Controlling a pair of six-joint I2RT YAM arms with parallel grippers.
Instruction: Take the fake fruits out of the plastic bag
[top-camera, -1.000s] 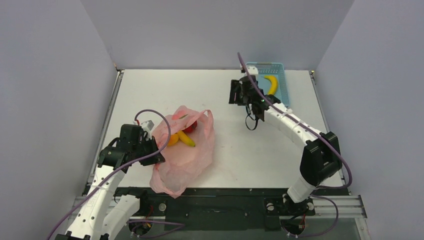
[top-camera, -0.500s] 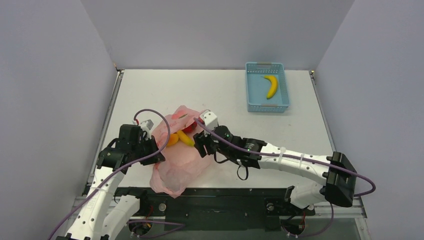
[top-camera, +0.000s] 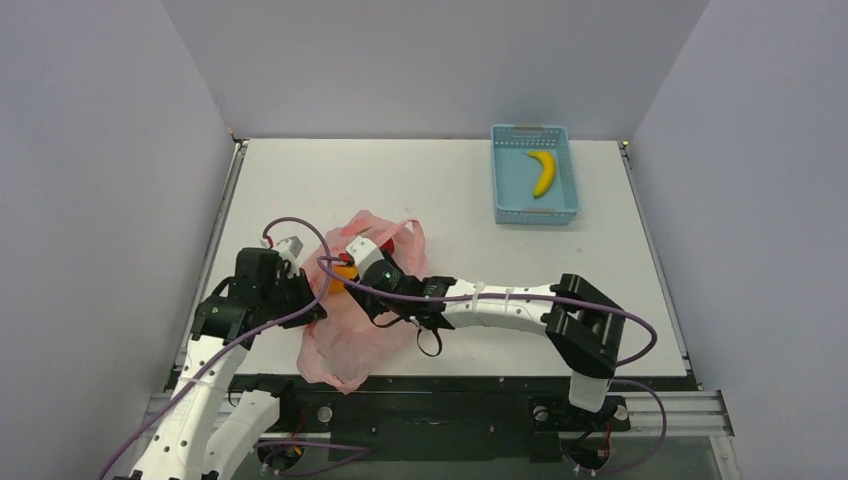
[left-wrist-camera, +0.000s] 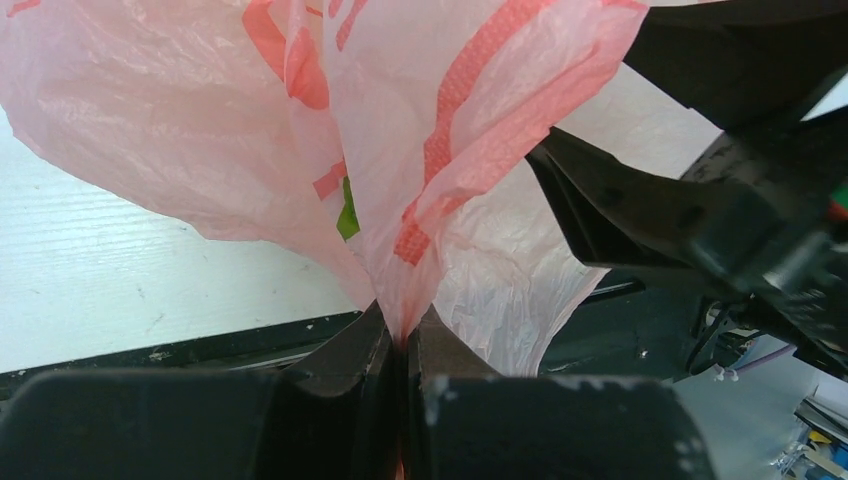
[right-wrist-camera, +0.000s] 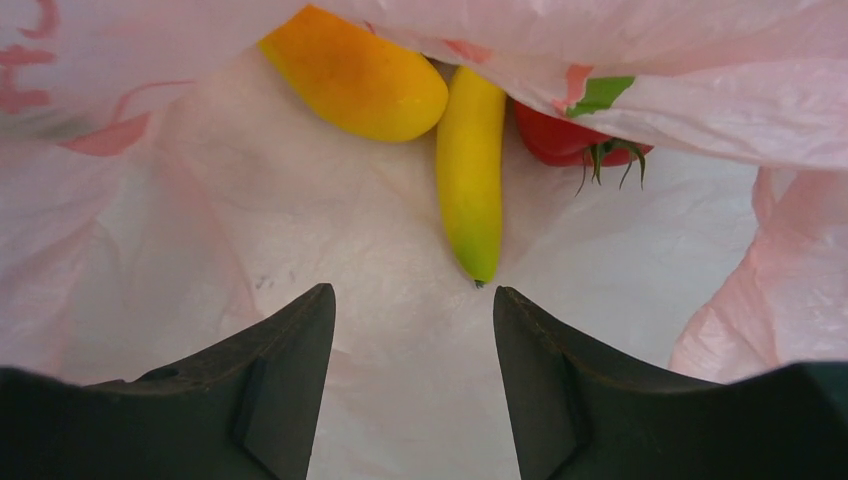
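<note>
INSIDE THE BAG'S MOUTH: your right gripper (right-wrist-camera: 410, 300) hangs with its jaws apart and nothing between them. It is aimed at the yellow banana (right-wrist-camera: 470, 190) lying on the floor of the pink plastic bag (right-wrist-camera: 200, 200). The orange-yellow mango-like fruit (right-wrist-camera: 355, 75) touches the banana on one side. The red fruit (right-wrist-camera: 570, 140) sits just beside it on the other, half under a fold of film. Your left gripper (left-wrist-camera: 405, 345) has its jaws closed on a gathered pleat of the bag's edge, lifting the mouth.

The step in hand looks like the reach for that banana. Set the fingers astride its narrow width, close to the middle rather than the green tip, so it does not swivel. Come down short of the film beneath, or you will likely pinch the bag along with the fruit. Hold the left pinch high and firm so the opening does not sag onto the wrist, then draw out the way you came in.

Your right arm lies long and low across the white table (top-camera: 330, 180), wrist buried in the bag. Your left arm is folded tight at the bag's left flank. The other banana (top-camera: 543, 172) lies in the light-blue basket (top-camera: 500, 190), well apart at the far right.
</note>
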